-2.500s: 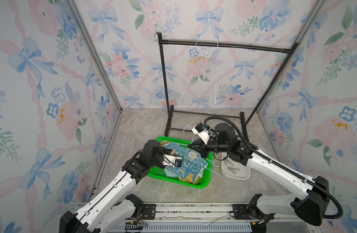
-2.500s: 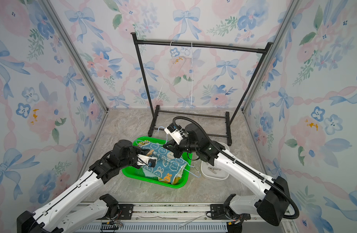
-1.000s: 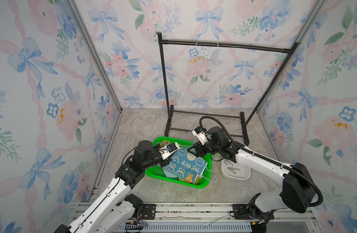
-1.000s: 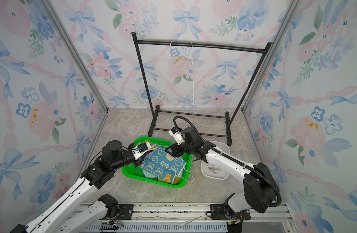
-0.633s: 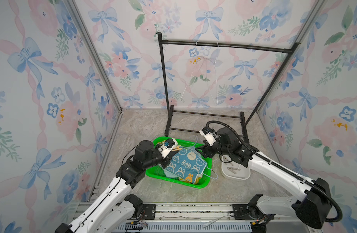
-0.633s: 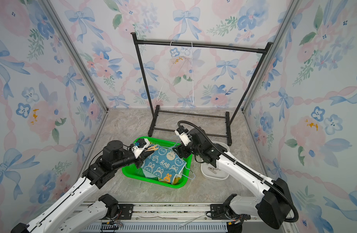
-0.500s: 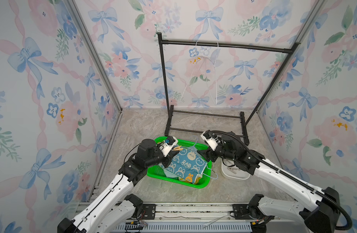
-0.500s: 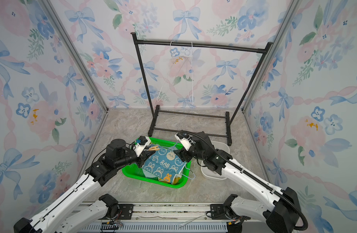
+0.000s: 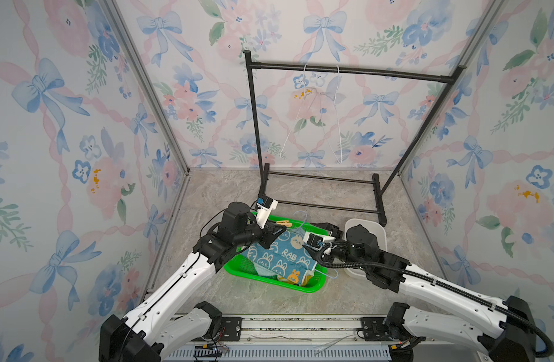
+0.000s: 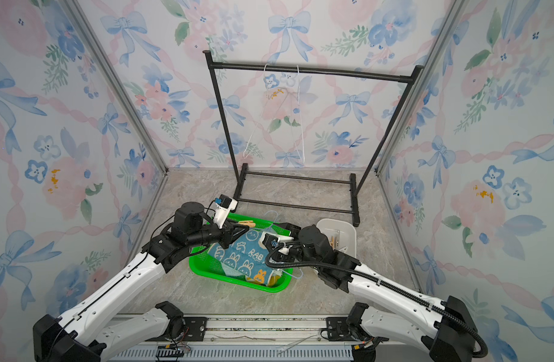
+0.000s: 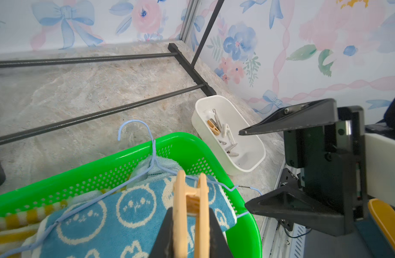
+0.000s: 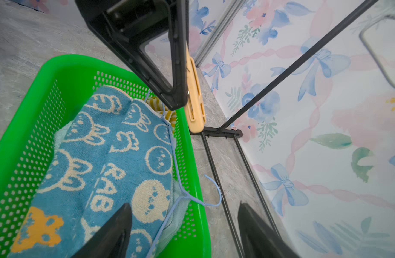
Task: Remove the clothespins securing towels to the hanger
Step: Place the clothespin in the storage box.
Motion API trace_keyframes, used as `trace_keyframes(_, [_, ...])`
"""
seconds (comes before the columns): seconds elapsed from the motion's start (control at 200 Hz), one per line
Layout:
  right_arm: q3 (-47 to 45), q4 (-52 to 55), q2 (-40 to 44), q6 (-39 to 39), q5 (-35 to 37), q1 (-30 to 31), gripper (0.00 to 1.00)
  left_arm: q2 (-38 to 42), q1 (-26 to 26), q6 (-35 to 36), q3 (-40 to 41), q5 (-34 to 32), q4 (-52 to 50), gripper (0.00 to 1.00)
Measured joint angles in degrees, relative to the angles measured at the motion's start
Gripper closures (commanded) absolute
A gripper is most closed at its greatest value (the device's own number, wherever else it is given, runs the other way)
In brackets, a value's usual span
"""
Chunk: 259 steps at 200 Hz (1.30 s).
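My left gripper [image 11: 190,215] is shut on a tan clothespin [image 11: 190,201], held in the air over the far rim of the green basket [image 9: 269,282]; the pin [image 9: 284,223] touches no cloth. The blue bunny towel [image 9: 282,254] lies in the basket on top of a yellow-striped towel [image 11: 24,220] and a pale teal towel [image 11: 157,166]. A light blue wire hanger [image 12: 169,134] lies across them, its hook [image 11: 134,125] past the rim. My right gripper [image 12: 185,205] stands open over the basket's right end, holding nothing.
A white bin [image 9: 379,233] with several clothespins [image 11: 223,134] sits right of the basket, under my right arm. The black rack [image 9: 347,70] stands behind, with two white wire hangers [image 9: 336,109] on its bar and its foot bars [image 9: 319,207] just past the basket.
My right gripper has opened wider and pulled back from the towel's far edge toward the front. The left gripper has kept its hold on the tan clothespin and shifted slightly right.
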<state>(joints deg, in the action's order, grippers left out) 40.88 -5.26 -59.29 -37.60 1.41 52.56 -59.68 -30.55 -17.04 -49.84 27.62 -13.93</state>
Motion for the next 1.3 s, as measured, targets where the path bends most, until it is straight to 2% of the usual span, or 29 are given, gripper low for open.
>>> trace_keyframes(0.23, [1.7,-3.6,-6.0,-7.1,-0.8,0.1,0.28,-2.3,0.0,-5.8,-0.6,4.3,-1.0,1.00])
trace_keyframes(0.595, [5.0,-7.3,-13.0,-10.2,-1.8,0.3,0.52,-2.5,0.2,-8.3,-0.6,6.8,-1.0,1.00])
trace_keyframes(0.965, [5.2,-11.0,-14.1,-8.7,-1.8,0.8,0.75,-3.3,0.2,-8.8,-0.7,7.9,-1.0,1.00])
trace_keyframes(1.115, [5.2,-11.0,-14.1,-7.9,-1.7,1.2,0.85,-3.4,0.3,-8.9,-1.1,8.0,-1.0,0.90])
trace_keyframes(1.295, [5.2,-11.1,-14.1,-7.6,-1.4,1.2,0.94,-3.4,0.3,-9.0,-1.2,7.8,-1.2,0.73])
